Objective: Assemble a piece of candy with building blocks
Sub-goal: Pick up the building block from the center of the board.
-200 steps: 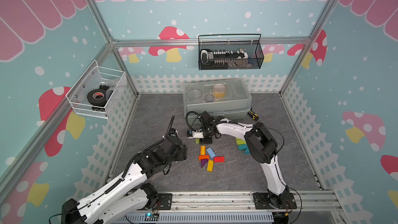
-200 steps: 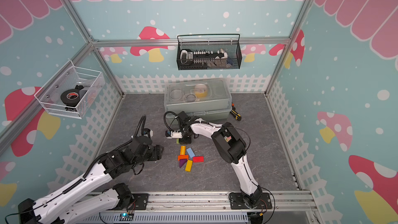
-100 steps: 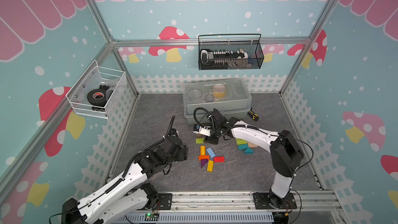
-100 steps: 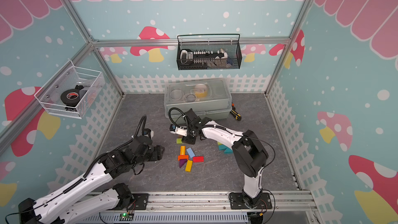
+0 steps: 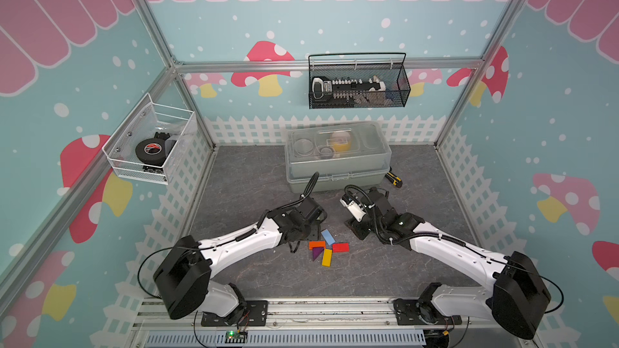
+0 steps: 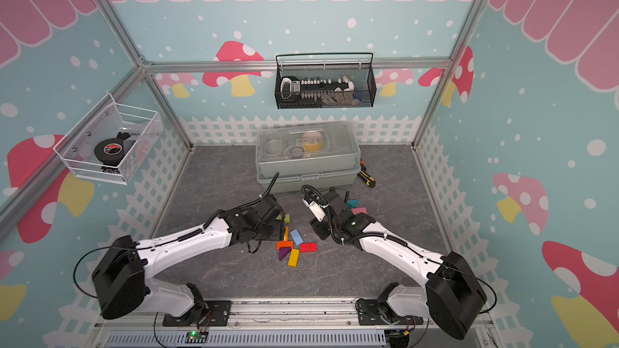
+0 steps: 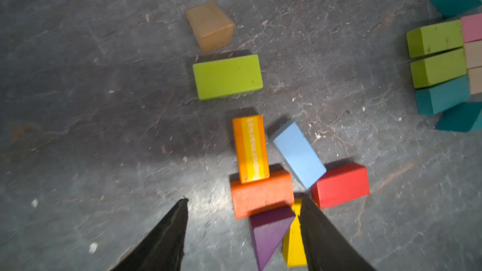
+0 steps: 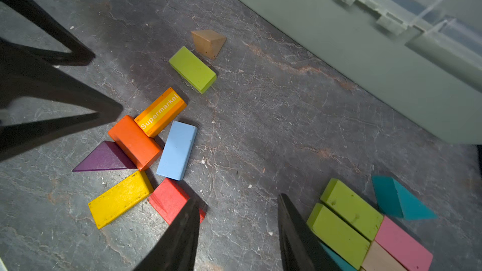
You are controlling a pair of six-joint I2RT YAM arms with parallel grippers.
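Loose building blocks lie mid-floor: an orange bar (image 7: 260,194), a striped orange bar (image 7: 251,149), a light blue bar (image 7: 298,153), a red bar (image 7: 341,185), a purple prism (image 7: 268,233) and a yellow bar (image 7: 293,243). Beyond them sit a green bar (image 7: 227,76) and a tan prism (image 7: 210,26). To the right, green bars (image 8: 350,208), a pink bar (image 8: 403,243), a tan bar (image 8: 380,258) and teal prisms (image 8: 401,199) are packed together. My left gripper (image 7: 243,200) hangs open over the orange bar and purple prism. My right gripper (image 8: 237,197) is open over bare floor between the two groups.
A grey lidded box (image 5: 338,162) stands behind the blocks, with a yellow-and-black tool (image 5: 393,179) at its right corner. Wire baskets (image 5: 358,85) (image 5: 150,145) hang on the back and left walls. White fence panels edge the floor.
My right gripper has pulled back rightward from the green bar to the gap between the groups. My left gripper has moved right, over the orange bar.
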